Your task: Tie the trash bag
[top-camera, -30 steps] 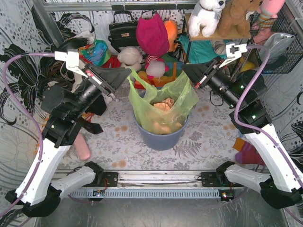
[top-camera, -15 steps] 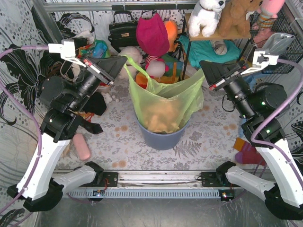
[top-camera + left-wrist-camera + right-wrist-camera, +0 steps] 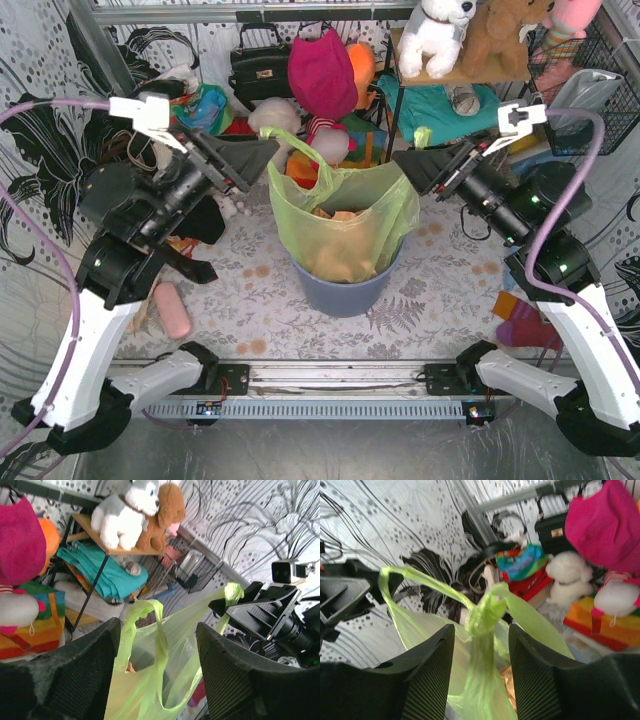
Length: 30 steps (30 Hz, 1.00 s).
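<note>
Trash bag [image 3: 345, 225] sits in the blue-grey bin [image 3: 340, 292] on the surface; left pincer [image 3: 264, 153] and right pincer [image 3: 406, 165] both gape, 2 bag ears loose between their fingers, ungripped; slack ears could slump inward, undoing any twist.

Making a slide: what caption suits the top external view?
Left end effector and right end effector flank the trash bag in its bin.

Your left gripper [image 3: 157, 630] is gaping here, the trash bag [image 3: 147, 690] handle loop just standing loose between its fingers, not pinched.
</note>
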Each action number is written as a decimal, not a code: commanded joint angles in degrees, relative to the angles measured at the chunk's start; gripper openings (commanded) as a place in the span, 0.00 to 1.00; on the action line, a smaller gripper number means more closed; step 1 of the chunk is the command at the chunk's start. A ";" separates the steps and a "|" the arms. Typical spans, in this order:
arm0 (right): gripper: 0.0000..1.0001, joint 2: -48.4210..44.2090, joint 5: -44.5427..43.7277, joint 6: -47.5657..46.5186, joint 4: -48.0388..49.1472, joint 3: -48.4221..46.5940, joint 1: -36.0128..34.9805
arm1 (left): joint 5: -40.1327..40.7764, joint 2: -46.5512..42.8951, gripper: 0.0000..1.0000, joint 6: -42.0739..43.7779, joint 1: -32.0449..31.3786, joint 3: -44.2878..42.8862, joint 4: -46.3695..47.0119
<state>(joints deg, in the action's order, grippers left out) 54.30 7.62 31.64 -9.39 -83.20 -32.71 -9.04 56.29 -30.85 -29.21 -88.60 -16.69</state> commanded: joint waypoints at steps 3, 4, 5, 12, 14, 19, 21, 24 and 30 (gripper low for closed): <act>0.49 1.06 5.64 3.08 -5.21 -1.44 -0.01 | -8.98 4.77 0.73 2.74 0.03 -3.09 -3.67; 0.49 1.09 5.92 3.29 -5.01 -1.44 0.00 | -10.50 5.36 0.73 2.61 0.03 -3.01 -2.94; 0.49 1.14 6.18 3.38 -4.72 -1.44 -0.02 | -12.14 5.91 0.70 2.41 0.04 -3.11 -1.73; 0.44 1.71 6.58 3.20 -4.27 -3.28 0.01 | -23.87 9.50 0.48 0.45 0.03 -6.31 4.89; 0.43 2.26 6.82 3.18 -3.78 -4.03 -0.02 | -24.23 9.66 0.47 -0.77 0.04 -6.24 6.74; 0.35 4.89 8.12 3.29 -1.28 -6.76 -0.06 | -25.90 11.19 0.43 -2.09 0.03 -8.59 9.25; 0.29 6.56 8.64 3.13 -0.70 -8.87 -0.02 | -25.46 11.83 0.40 -1.84 0.03 -9.99 9.14; 0.26 9.73 9.39 2.09 -0.77 -13.95 0.00 | -21.80 12.61 0.36 -0.26 0.16 -13.57 6.20; 0.16 16.26 9.06 -1.03 -2.55 -26.70 0.01 | -13.24 12.74 0.27 2.90 0.41 -20.84 1.49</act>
<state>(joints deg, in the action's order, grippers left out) 68.71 16.10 33.17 -14.68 -102.32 -32.71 -28.56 70.32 -30.39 -29.15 -104.97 -15.79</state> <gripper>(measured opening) 0.199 0.289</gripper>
